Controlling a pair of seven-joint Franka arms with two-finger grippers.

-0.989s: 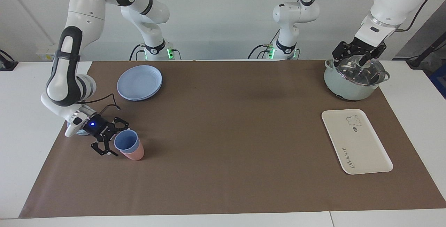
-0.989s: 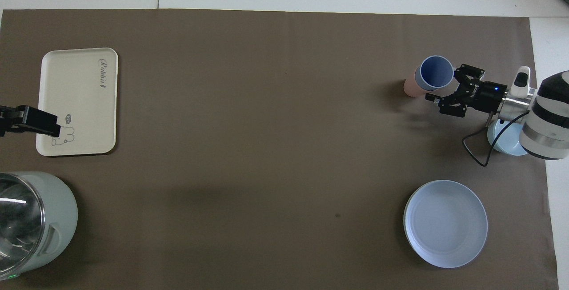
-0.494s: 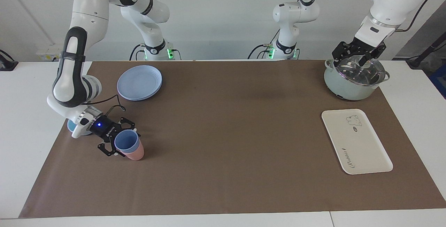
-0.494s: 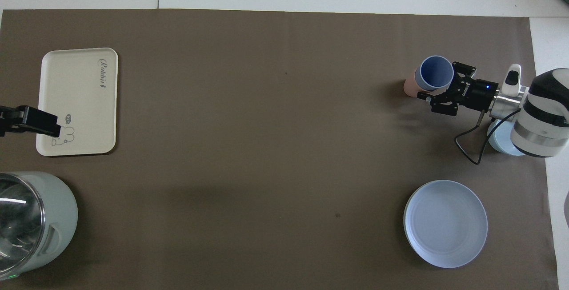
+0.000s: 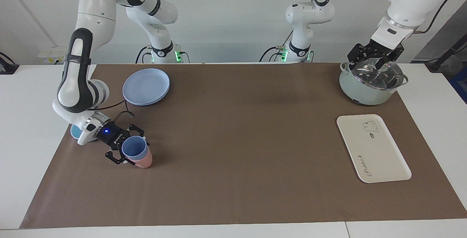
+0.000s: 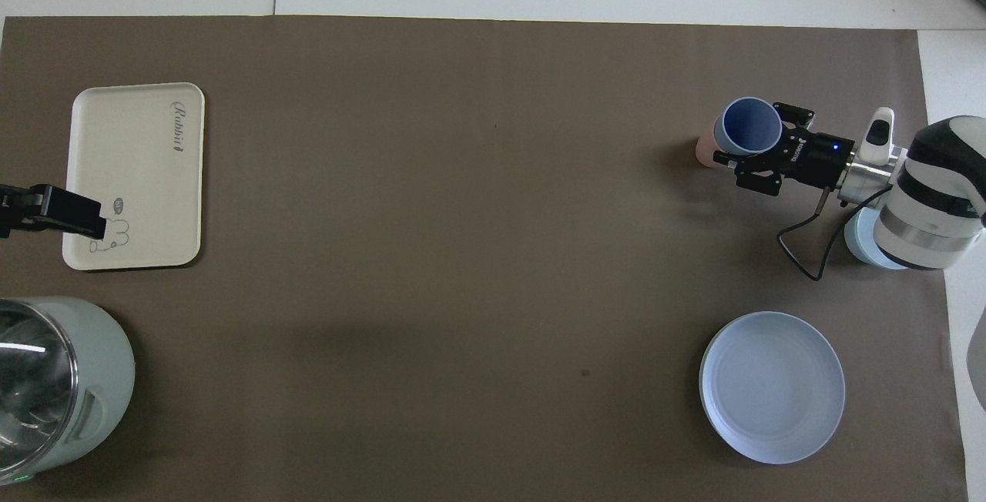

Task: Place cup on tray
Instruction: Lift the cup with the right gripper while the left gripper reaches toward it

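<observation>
Matt plastic cup [image 5: 133,148], smooth matt tray [image 5: 383,157], glossy glass pot lid [image 5: 375,73]

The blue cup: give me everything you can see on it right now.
The cup is a small periwinkle-blue tapered tumbler with no handle, plastic by the look, darker blue inside and apparently empty. It sits nested in a pink tumbler, leaning slightly, mouth up, at the right arm's end of the table, with the tray at the other end. The right tool has a finger on either side of it; contact is unclear.

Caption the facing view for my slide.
Right tool straddles the blue cup nested in a pink cup; tray waits.
</observation>
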